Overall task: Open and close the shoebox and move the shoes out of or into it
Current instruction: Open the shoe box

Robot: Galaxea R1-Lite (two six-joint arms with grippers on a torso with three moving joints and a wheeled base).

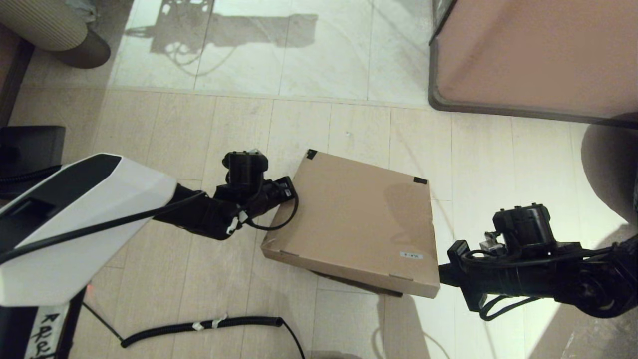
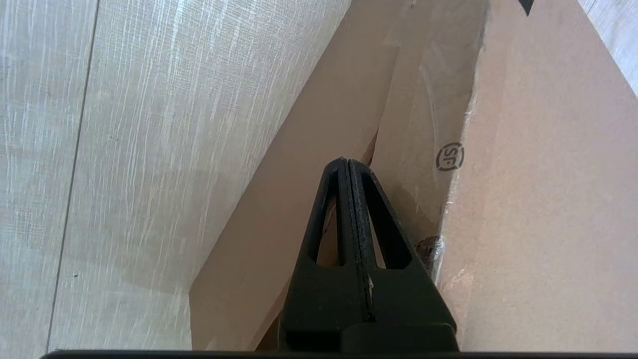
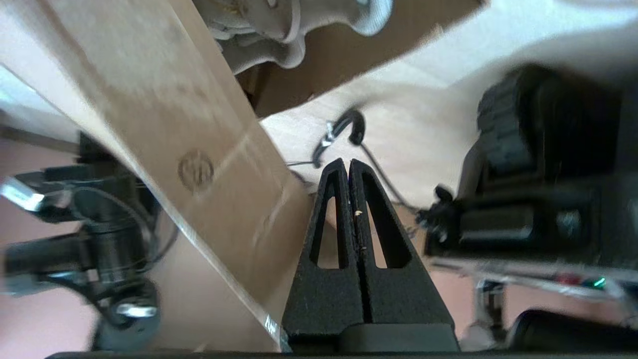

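Observation:
The brown cardboard shoebox (image 1: 354, 219) lies on the floor with its lid tilted, raised off it at the right, black tape on the two far corners. The front edge looks slightly raised, with a dark gap beneath. My left gripper (image 1: 287, 191) is shut, empty, and rests against the box's left side flap (image 2: 423, 149); its tips (image 2: 347, 160) are pressed together. My right gripper (image 1: 445, 271) is at the box's front right corner, also shut and empty (image 3: 347, 162), beside the lid's side flap (image 3: 199, 169). Past that flap, part of a white shoe (image 3: 279, 35) shows inside the box.
A large pinkish-brown cabinet (image 1: 538, 55) stands at the back right. A coiled black cable (image 1: 209, 324) lies on the floor near my base. A person's trouser leg and dark shoe (image 1: 79, 50) are at the far left, with a black object (image 1: 30, 149) below them.

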